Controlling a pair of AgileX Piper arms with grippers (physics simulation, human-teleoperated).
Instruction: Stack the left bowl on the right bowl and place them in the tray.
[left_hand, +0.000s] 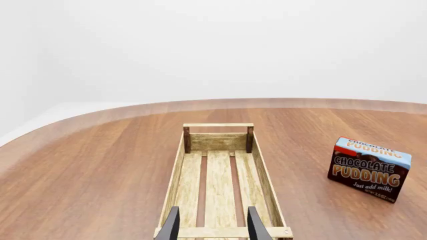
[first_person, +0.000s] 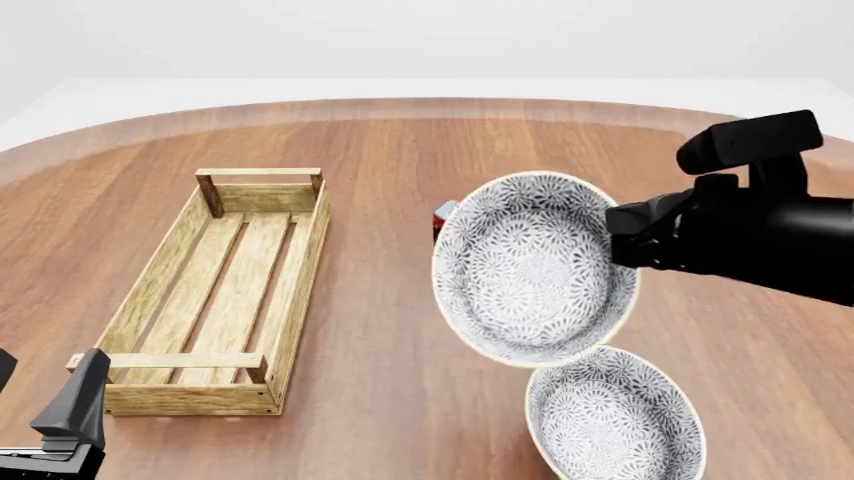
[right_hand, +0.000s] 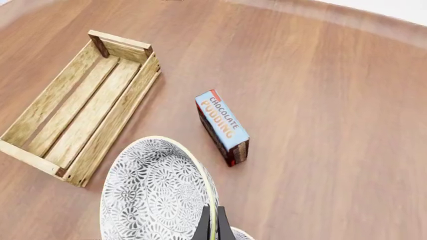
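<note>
Polished reddish-brown wood makes up the round table, set against plain white walls. Toward its left side lies the long light-wood slatted tray, nothing inside it. The right gripper pinches the rim of a grey-and-white floral-patterned bowl, its fingers pressed together on the edge, and holds that bowl tilted in the air. Just below and to the right of it, a second matching patterned bowl sits on the table near the front edge. A chocolate pudding box stands behind the lifted bowl. The left gripper hovers at the tray's near end, fingers spread apart, gripping nothing.
</note>
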